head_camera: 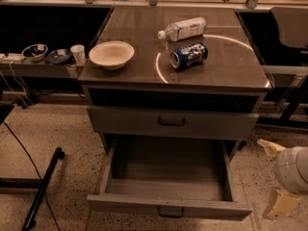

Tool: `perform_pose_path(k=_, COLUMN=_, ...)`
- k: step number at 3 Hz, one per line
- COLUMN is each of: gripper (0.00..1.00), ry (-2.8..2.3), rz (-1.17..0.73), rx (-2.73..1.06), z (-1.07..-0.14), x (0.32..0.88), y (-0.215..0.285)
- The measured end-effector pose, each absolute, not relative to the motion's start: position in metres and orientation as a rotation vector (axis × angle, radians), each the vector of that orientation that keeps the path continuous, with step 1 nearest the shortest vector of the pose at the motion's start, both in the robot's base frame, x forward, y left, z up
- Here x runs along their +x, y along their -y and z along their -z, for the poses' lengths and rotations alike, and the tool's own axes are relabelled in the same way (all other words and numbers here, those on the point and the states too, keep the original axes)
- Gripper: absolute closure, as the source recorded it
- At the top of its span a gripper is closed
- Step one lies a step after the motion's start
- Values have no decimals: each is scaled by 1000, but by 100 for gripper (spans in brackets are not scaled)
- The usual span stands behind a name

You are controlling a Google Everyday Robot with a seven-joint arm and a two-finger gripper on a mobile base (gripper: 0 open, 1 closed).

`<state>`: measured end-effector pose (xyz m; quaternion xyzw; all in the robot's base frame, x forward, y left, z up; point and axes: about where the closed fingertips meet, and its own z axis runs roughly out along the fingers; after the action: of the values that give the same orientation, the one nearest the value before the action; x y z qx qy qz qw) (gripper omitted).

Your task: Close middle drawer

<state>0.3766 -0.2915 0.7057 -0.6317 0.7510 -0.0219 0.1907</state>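
Jaws: fully open; our gripper (281, 202) hangs right of the open middle drawer (126, 203), apart.

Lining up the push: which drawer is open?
The middle drawer, pulled out below the shut top drawer; the hand sits low to its right.

The cabinet top (226, 66) is smooth and glossy, mirroring a ring of light. The middle drawer (168, 206) looks matt grey, like painted metal. The bowl (111, 55) is matt off-white, the bottle (185, 29) clear plastic, the can (188, 55) shiny. At the lower right, the gripper (280, 203) looks like matt tan plastic.
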Motion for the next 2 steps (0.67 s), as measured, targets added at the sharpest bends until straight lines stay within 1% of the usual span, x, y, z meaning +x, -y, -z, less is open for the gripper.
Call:
perform_pose_path(k=1, gripper=0, ry=-2109, rz=60, rx=-1777, z=-706, x=377, y=291)
perform_pose_path(k=2, gripper=0, ry=-2095, rz=38, rx=-1786, z=-672, x=380, y=308)
